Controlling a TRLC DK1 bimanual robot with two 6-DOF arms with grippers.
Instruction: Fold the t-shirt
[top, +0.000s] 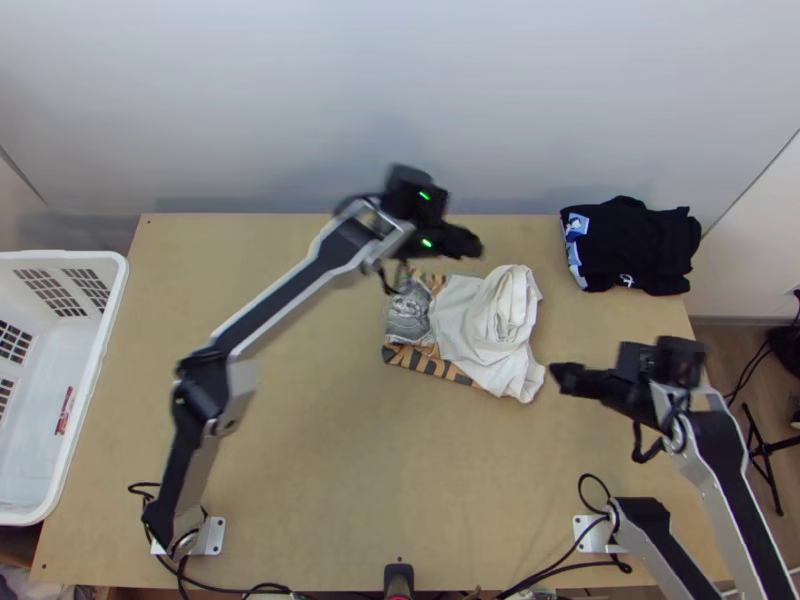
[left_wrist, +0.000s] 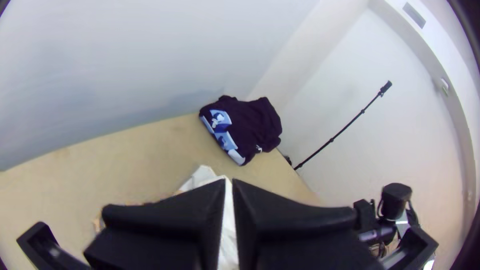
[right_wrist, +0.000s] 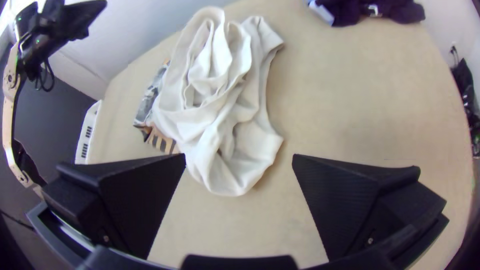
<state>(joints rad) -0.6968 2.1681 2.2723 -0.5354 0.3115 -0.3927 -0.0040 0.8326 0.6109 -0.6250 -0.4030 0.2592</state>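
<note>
Noted at the near edge of the tabletop (top: 330, 480): cables (top: 560, 568). Found at the left edge: a white basket (top: 113, 310). Farther in, on the right, located the right gripper (top: 554, 375), near the right side of the t-shirt. Recorded for the right gripper (right_wrist: 239, 156), in its wrist view: open, with fingers set wide apart. Found the t-shirt (top: 468, 325) lying on the tabletop right of the middle, bunched in loose pale folds at its right part, with a flatter, printed part toward the left in grey, orange and black. Located the left gripper (top: 478, 243) above the far side of the t-shirt. Recorded for the left gripper (left_wrist: 229, 181), in its wrist view: closed to a narrow slit. Logged at the far right corner: a dark garment (top: 640, 245), in a compact bundle with blue-and-white print along its left side. Noted behind: a pale wall (top: 400, 100)
</note>
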